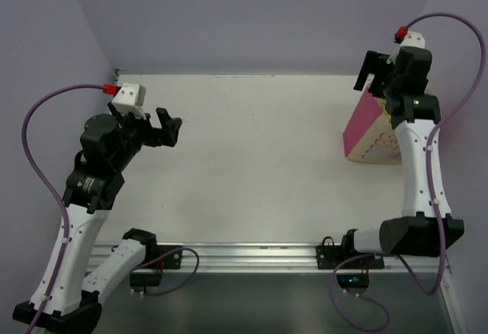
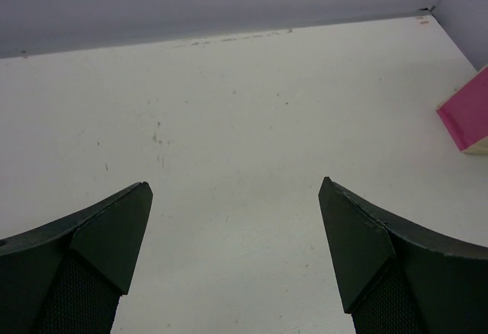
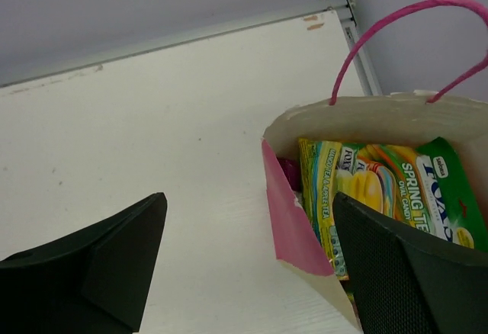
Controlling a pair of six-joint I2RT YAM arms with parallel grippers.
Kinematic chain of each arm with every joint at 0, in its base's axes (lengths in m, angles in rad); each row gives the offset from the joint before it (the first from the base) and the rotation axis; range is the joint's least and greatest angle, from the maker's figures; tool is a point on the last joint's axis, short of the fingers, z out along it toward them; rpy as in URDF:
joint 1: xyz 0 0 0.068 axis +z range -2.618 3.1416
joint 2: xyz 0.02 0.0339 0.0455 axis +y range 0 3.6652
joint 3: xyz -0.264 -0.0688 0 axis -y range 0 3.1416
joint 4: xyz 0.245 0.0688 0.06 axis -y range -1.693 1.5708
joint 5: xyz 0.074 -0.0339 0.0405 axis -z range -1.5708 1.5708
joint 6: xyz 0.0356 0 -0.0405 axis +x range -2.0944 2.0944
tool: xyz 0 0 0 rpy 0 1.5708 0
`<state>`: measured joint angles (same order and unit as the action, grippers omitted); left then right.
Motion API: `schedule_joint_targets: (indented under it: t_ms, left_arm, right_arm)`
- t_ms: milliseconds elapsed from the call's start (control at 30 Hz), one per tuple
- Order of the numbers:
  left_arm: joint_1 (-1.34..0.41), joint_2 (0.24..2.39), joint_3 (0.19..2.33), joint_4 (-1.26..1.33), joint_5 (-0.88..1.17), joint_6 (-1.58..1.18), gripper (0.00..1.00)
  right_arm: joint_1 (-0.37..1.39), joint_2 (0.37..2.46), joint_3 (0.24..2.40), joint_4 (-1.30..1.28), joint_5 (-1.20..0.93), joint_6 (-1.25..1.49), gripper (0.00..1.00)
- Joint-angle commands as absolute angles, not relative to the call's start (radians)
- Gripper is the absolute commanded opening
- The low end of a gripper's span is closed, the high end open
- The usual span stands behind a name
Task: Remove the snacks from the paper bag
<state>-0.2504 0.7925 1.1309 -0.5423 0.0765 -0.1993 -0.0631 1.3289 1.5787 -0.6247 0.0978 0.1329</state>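
The paper bag stands upright at the far right of the table, pink side facing left, cream face with pink print toward me. In the right wrist view its pink side and pink cord handle show, and a green-yellow snack packet lies inside with a bit of a purple-magenta one beside it. My right gripper is open and empty above the bag's mouth; its right finger is over the opening, its left finger outside the bag. My left gripper is open and empty over the left of the table.
The white table ends at lilac walls at the back and both sides. A metal rail runs along the near edge. The bag's pink corner shows at the right edge of the left wrist view.
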Motion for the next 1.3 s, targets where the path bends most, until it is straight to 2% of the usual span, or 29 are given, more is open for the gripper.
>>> schedule_joint_targets:
  t_ms: [0,67,400,500,700,800,833,933,1067,1267]
  left_arm:
    - [-0.256,0.784,1.115,-0.526,0.144,-0.204,1.0]
    - [-0.256,0.782,1.105,-0.526,0.152,-0.204,1.0]
    - [-0.268,0.776,1.074,-0.529,0.147,-0.189,1.0]
    - [-0.275,0.781,1.077,-0.529,0.15,-0.186,1.0]
    - [-0.276,0.784,1.074,-0.529,0.16,-0.179,1.0]
    - [-0.276,0.785,1.072,-0.532,0.155,-0.179,1.0]
    - [-0.276,0.787,1.074,-0.532,0.159,-0.179,1.0]
    - [-0.276,0.792,1.078,-0.531,0.169,-0.181,1.0]
    - [-0.276,0.792,1.083,-0.534,0.173,-0.183,1.0]
    - [-0.276,0.785,1.097,-0.549,0.172,-0.181,1.0]
  right_arm:
    - [-0.087,1.42,1.704,-0.713,0.007,0.101,0.92]
    - [-0.104,1.469,1.73,-0.738,-0.014,0.101,0.87]
    - [-0.118,1.589,1.698,-0.772,-0.021,0.077,0.87]
    - [-0.118,1.606,1.669,-0.772,-0.015,0.06,0.83]
    - [-0.118,1.612,1.62,-0.736,0.014,0.038,0.52]
    - [-0.109,1.606,1.615,-0.733,-0.03,0.031,0.3]
    - [-0.1,1.603,1.615,-0.735,-0.043,0.026,0.18]
    - [-0.022,1.579,1.605,-0.726,-0.052,-0.03,0.0]
    - [0.133,1.539,1.579,-0.724,-0.046,-0.09,0.0]
    - [0.349,1.457,1.51,-0.742,-0.184,-0.164,0.0]
